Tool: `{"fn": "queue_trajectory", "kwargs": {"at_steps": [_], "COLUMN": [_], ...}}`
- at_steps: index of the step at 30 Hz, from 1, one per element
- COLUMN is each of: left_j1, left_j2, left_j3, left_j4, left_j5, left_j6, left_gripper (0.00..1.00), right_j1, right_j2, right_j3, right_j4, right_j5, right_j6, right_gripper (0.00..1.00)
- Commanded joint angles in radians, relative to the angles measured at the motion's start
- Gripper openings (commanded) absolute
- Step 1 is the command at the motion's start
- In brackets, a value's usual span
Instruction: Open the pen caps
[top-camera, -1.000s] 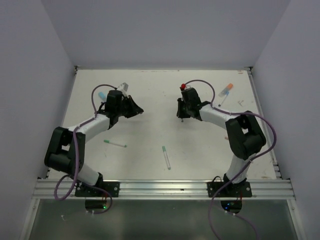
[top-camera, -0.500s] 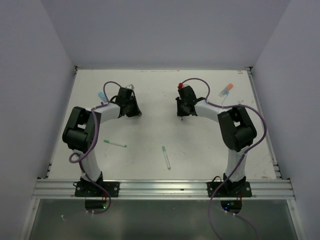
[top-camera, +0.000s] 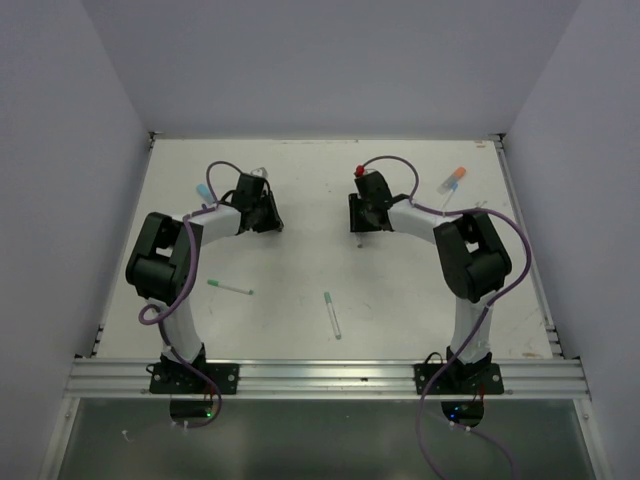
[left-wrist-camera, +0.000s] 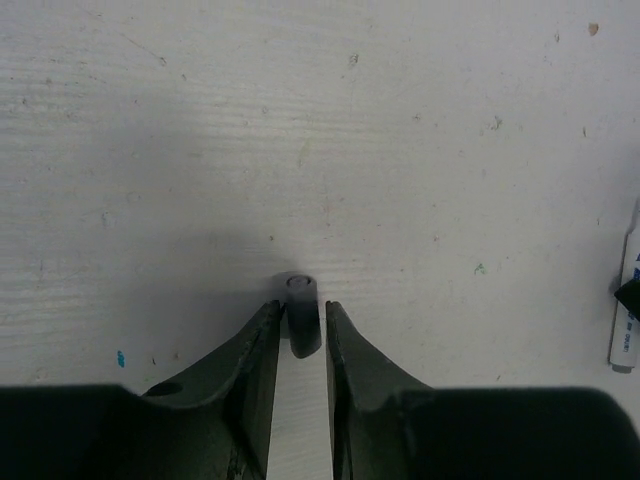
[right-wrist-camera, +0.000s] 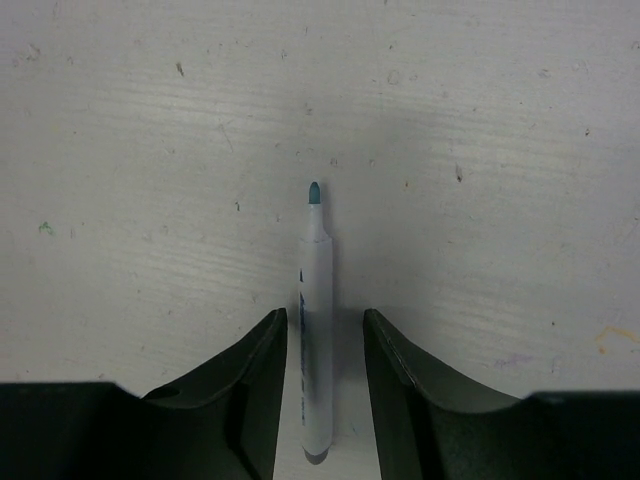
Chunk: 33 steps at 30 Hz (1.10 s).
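My left gripper (left-wrist-camera: 303, 306) gapes slightly around a dark cap (left-wrist-camera: 303, 326), right gripper (right-wrist-camera: 325, 314) wider astride an uncapped pen (right-wrist-camera: 314, 260); overhead alone shows another pen (top-camera: 331, 314), lower centre.

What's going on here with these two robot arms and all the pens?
The two arms are taking caps off pens. The left end effector has a small dark cap between its fingers, which look slightly parted around it. The right end effector sits open around an uncapped marker lying on the table, its teal tip bare. Two thin pens with green ends lie nearer the arm bases. An orange cap sits on a marker at the far right.
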Motion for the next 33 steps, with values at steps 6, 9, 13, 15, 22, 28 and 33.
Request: {"fn": "queue_trajectory", "kwargs": {"at_steps": [6,9,13,15,22,28,33], "left_j1": [-0.004,-0.004,-0.004,-0.004,-0.004,-0.004,-0.004], "left_j2": [-0.007,-0.026,-0.104,-0.164,-0.300,-0.435,-0.516], "left_j3": [-0.018,-0.022,-0.081,-0.125,-0.193,-0.294,-0.343], "left_j4": [0.014,0.007,0.039,0.069,0.069,0.189,0.240], "left_j5": [-0.040,-0.048,-0.059,-0.060,-0.100,-0.051,0.012], "left_j6": [0.021,0.024,0.021,0.020,0.015,-0.032,-0.087], "left_gripper": [0.34,0.36,0.47,0.57,0.69,0.74,0.78], "right_j1": [-0.003,-0.003,-0.003,-0.003,0.026,0.089,0.075], "right_j2": [0.005,-0.047,-0.185,-0.239,-0.457,-0.607,-0.703], "right_j3": [0.033,0.009,-0.081,-0.114,-0.235,-0.287,-0.466], "right_j4": [-0.042,-0.051,-0.017,-0.016,-0.059,-0.038,0.251], "right_j5": [-0.037,-0.057,-0.064,-0.080,-0.149,-0.279,-0.572], "right_j6": [-0.045,-0.063,-0.082,-0.087,-0.087,-0.036,0.183], "right_gripper": [0.42,0.44,0.46,0.47,0.52,0.77,0.99]}}
